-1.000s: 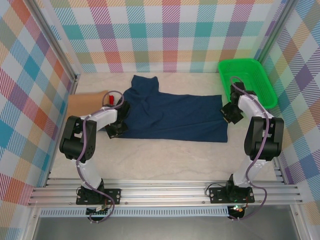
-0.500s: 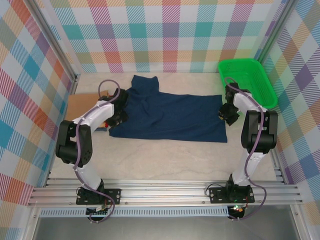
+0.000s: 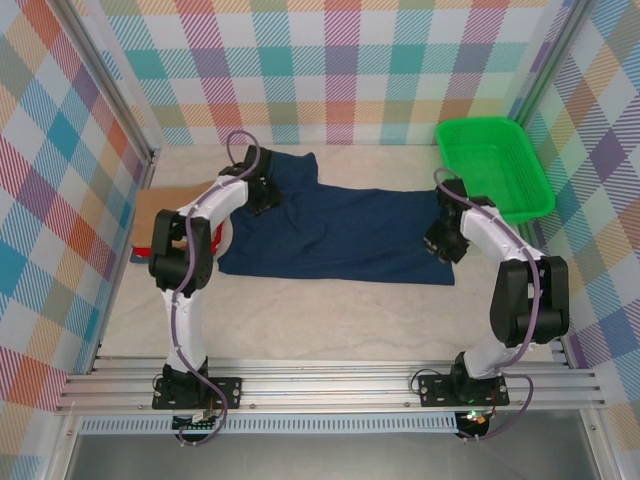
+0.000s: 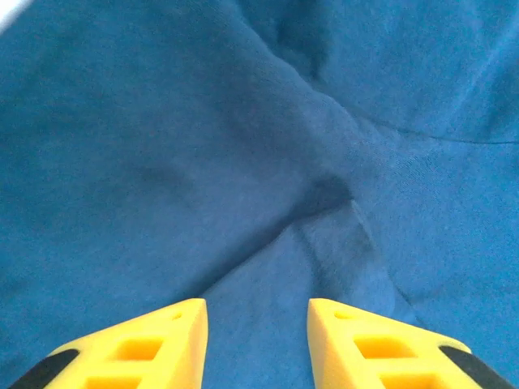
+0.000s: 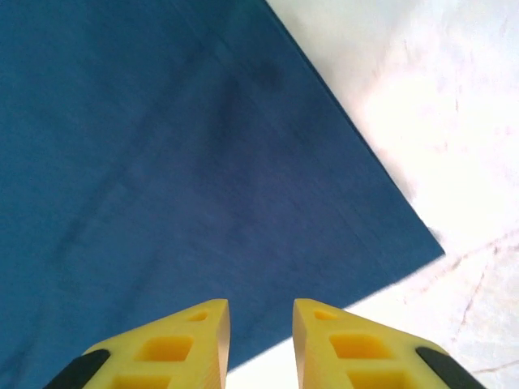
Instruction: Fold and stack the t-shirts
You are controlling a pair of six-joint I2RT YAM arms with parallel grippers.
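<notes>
The navy shirt (image 3: 340, 235) lies spread flat across the middle of the surface (image 3: 330, 320), a long band running from 9 to 3 o'clock, with one part jutting toward 11 o'clock near the back wall. Its near edge is straight; shallow creases cross its left half.

The left end effector (image 3: 265, 192) sits over the shirt's 10 o'clock corner, where the jutting part meets the body. In the left wrist view its yellow fingers (image 4: 138, 344) stand parted by a moderate gap with nothing between them, and the left end effector (image 4: 257, 304) points down at the cloth (image 4: 162, 162), where folds meet in a dark pucker just ahead of the tips.

The right end effector (image 3: 443, 243) is at the shirt's 3 o'clock edge. In the right wrist view the right end effector (image 5: 261, 304) is slightly open and grips nothing. The shirt (image 5: 122, 162) fills the left of that view and its corner ends at about 4 o'clock, with bare surface (image 5: 454, 121) beyond it.

At 9 o'clock, by the left wall, a folded tan shirt (image 3: 158, 208) lies flat, close beside the navy one. A sliver of red (image 3: 146, 246) shows at its near edge. A green basket (image 3: 478, 122) sits at 2 o'clock in the back right corner, just beyond the right arm.
</notes>
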